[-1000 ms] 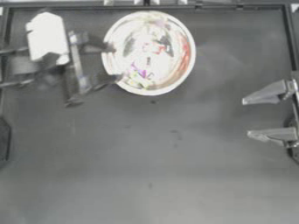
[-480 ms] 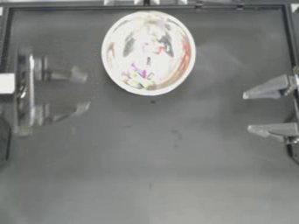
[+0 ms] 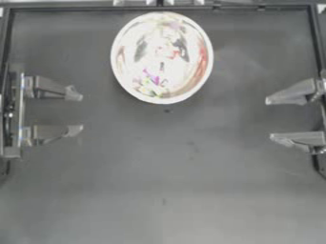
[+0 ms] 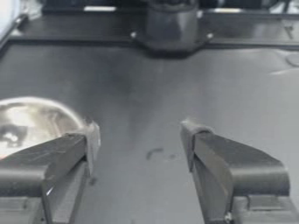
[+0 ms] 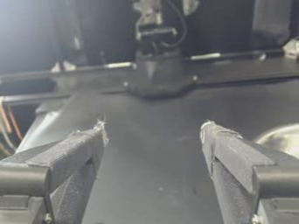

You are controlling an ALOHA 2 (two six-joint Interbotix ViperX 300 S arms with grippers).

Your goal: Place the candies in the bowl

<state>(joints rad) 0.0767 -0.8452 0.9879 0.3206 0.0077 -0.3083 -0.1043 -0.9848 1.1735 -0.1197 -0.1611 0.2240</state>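
the dark table [image 3: 166, 190] fills the overhead view, with a raised frame along its far edge and sides.

the bowl [image 3: 161, 57] is the biggest thing on it, a shiny silver-white round dish standing near the far edge, roughly midway between the two arms and a little nearer the left one. its mirrored inside is full of bright glare and smeared colour.

the left gripper [image 3: 75, 112] sits drawn back at the left side of the table, level with the near rim of the bowl but apart from it. its jaws are spread wide with nothing between them; the left wrist view shows bare table in the gap and the bowl off to one side beyond one jaw.

the right gripper [image 3: 272, 120] sits drawn back at the right side, well apart from the bowl. its jaws are also spread wide and hold nothing, and the right wrist view shows only table between them, with a sliver of the bowl's rim at the picture's edge.

the candies [image 3: 153, 82] lie inside the bowl, toward its near side: small flecks of purple-pink, red and yellow-green. how many there are cannot be told through the reflections.
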